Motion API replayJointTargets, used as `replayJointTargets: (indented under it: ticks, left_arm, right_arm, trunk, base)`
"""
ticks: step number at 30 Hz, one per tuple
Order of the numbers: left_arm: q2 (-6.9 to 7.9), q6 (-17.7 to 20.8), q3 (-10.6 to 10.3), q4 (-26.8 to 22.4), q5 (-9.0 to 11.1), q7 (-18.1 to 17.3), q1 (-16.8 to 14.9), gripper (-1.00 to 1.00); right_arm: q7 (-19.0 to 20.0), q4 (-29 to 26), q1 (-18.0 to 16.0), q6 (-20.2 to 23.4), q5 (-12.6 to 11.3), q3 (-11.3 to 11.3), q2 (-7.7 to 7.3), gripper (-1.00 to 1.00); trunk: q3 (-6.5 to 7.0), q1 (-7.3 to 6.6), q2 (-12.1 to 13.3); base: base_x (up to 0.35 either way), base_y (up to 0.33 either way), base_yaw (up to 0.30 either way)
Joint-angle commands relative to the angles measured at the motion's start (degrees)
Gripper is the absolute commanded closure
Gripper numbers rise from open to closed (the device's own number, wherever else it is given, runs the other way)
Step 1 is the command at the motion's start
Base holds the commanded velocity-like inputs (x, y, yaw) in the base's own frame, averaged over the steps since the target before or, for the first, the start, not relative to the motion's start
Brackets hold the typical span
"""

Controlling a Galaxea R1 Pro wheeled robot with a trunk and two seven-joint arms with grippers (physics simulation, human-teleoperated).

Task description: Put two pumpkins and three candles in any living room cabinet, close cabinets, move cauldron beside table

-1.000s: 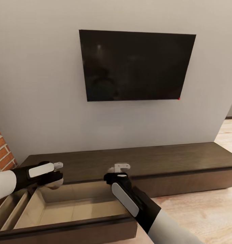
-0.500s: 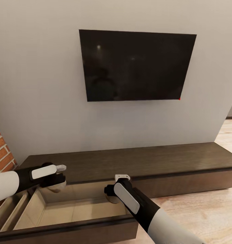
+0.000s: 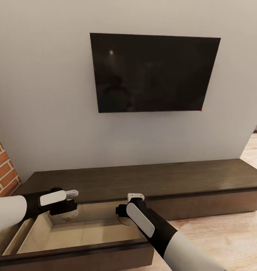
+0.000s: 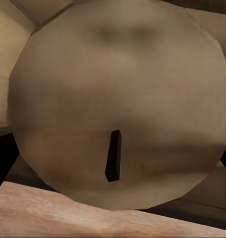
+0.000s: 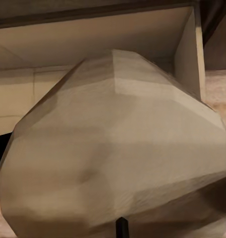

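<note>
Both tools grip candles over open cabinet (image 3: pixel 203 180) drawer (image 3: pixel 83 235): left tool (image 3: pixel 70 203) candle (image 4: pixel 118 104), right tool (image 3: pixel 130 207) candle (image 5: pixel 113 153).

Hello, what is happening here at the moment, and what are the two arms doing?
The robot stands before the long dark cabinet under a wall screen; one drawer is pulled open. Each arm holds a beige candle above that drawer: the left pincer carries one candle, and the right pincer carries another candle. Neither candle lies in the drawer yet.
</note>
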Motion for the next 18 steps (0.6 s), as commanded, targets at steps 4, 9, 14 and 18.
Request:
replayJointTargets:
  ticks: [4, 9, 14, 18]
  left_arm:
    - [-1.22, -0.38, -0.19, 3.42, 0.26, -1.87, 1.41, 1.00]
    - [-1.46, -1.64, -0.19, 4.14, 0.28, -2.24, 2.56, 1.00]
    - [-1.49, -4.80, -0.19, 4.32, 0.21, -2.30, 3.65, 1.00]
    - [-1.65, -5.51, -0.17, 4.34, 0.20, -2.33, 3.76, 1.00]
  right_arm:
    - [-0.72, -0.05, -0.07, -0.01, -0.22, 0.08, 0.00, 1.00]
    - [-0.69, -0.05, -0.07, 0.02, -0.14, -0.05, 0.00, 1.00]
    - [-0.40, 0.00, -0.07, 0.00, -0.18, 0.14, -0.32, 1.00]
    - [-0.37, 0.09, -0.04, -0.19, -0.21, 0.28, -0.87, 1.00]
  trunk:
    - [-0.07, -0.01, -0.04]
    - [-0.20, -0.01, -0.04]
    - [-0.45, -0.01, -0.04]
    - [-0.62, -0.01, -0.04]
  base:
    - [0.000, 0.000, 0.249]
    - [0.000, 0.000, 0.262]
    - [0.000, 0.000, 0.226]
    - [0.000, 0.000, 0.117]
